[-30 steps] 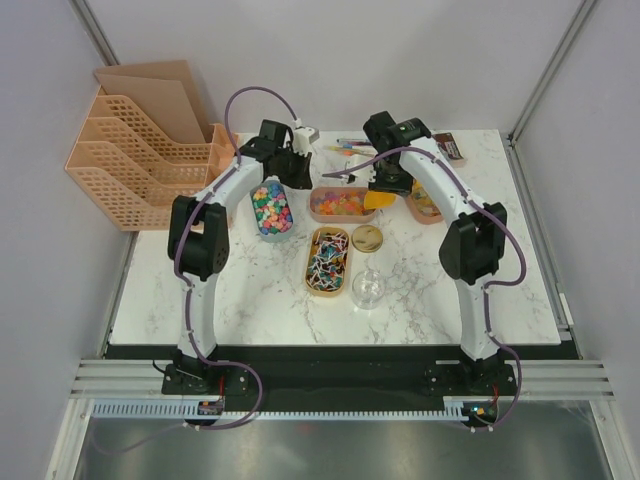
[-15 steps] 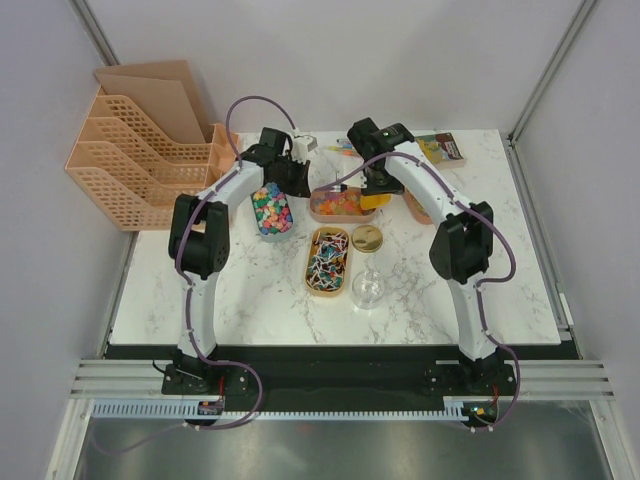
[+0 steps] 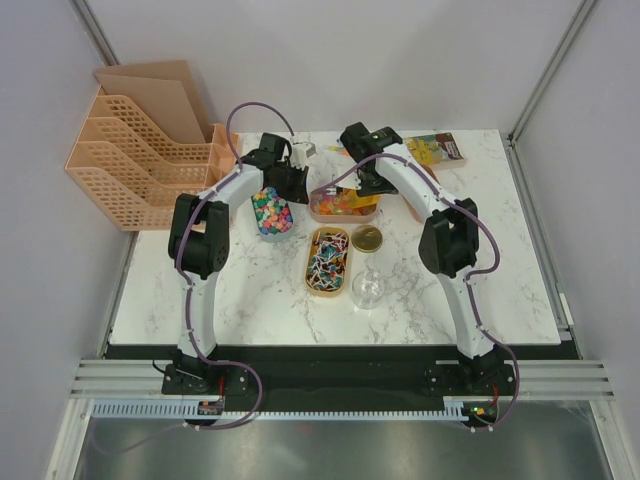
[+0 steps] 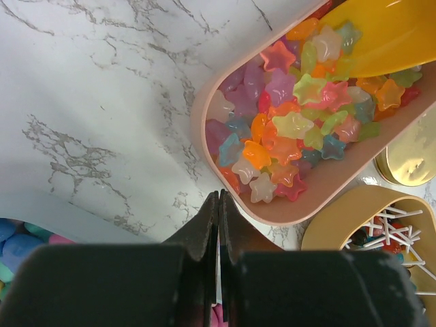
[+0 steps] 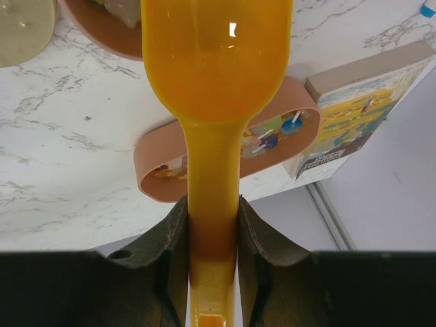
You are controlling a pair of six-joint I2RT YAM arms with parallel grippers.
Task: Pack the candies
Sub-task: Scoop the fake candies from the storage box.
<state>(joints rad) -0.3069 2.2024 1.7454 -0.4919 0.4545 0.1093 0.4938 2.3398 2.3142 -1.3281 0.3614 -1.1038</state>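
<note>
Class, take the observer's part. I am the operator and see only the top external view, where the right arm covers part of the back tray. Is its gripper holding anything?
Observer: Yes. The right wrist view shows the right gripper shut on the handle of a yellow-orange scoop.
Operator: Has the scoop reached the sweets?
Observer: The left wrist view shows its bowl lying over the star candies in the pink tray.
Operator: And the left gripper?
Observer: The left gripper is shut with nothing between its fingertips, just beside that tray's rim.
</note>
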